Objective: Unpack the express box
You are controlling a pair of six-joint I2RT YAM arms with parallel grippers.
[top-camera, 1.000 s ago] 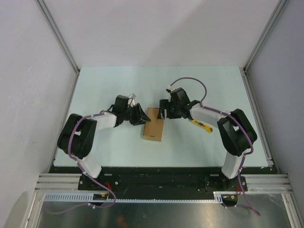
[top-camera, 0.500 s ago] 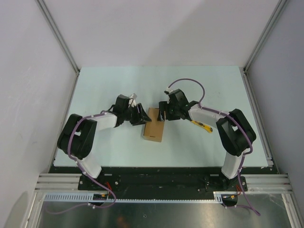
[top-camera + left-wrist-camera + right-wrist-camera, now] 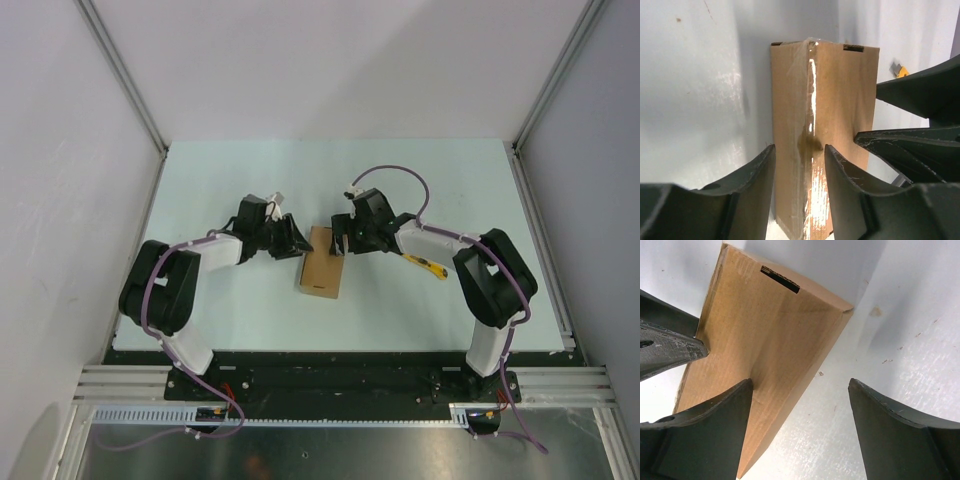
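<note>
The express box [image 3: 322, 264] is a brown carton lying flat at the table's middle, with a clear tape seam along its top [image 3: 811, 90]. My left gripper [image 3: 299, 241] is open at the box's far left corner. In the left wrist view its fingers [image 3: 800, 150] straddle the taped seam without closing on it. My right gripper [image 3: 341, 238] is open at the box's far right corner. In the right wrist view [image 3: 800, 385] one finger [image 3: 720, 410] rests against the box top [image 3: 765, 340] and the other hangs over bare table.
A slim yellow utility knife [image 3: 426, 265] lies on the table under my right forearm, right of the box; a bit of it shows in the left wrist view [image 3: 901, 72]. The light table [image 3: 250, 180] is enclosed by white walls with metal frame posts.
Both grippers are still at the box's far end, the right one staying in place and the left one shifting slightly farther. The box has not visibly turned.
</note>
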